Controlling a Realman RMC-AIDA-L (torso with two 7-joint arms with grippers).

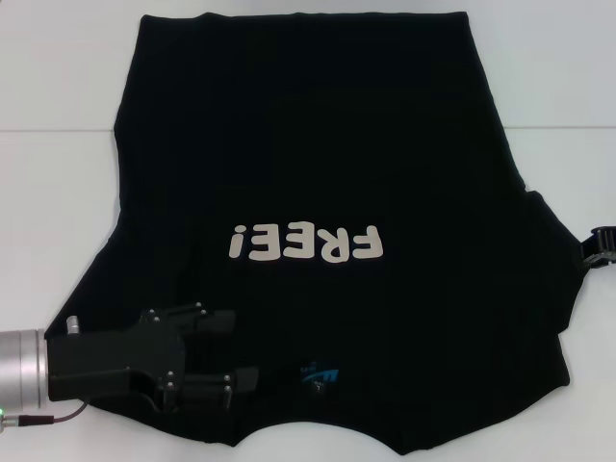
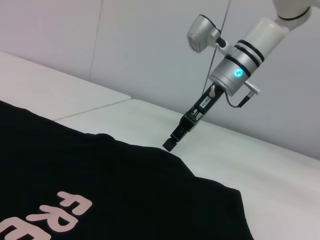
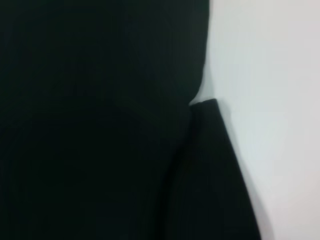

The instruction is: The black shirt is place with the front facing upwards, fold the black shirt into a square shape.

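Across the white table (image 1: 58, 173) the black shirt (image 1: 318, 144) lies spread flat, front up, its cream "FREE!" lettering (image 1: 306, 243) reading upside down in the head view and its small blue neck mark (image 1: 320, 372) near the edge closest to the robot. At the robot's left, the left claw (image 1: 231, 351) lies low over the shirt's near left part, just beside the neck mark, with its two fingers (image 1: 214, 320) parted and nothing between them. At the far right, the right claw (image 2: 169, 143) hangs at the shirt's right edge, by the sleeve; its tip points down at the cloth's border, and its fingers are nearly together.
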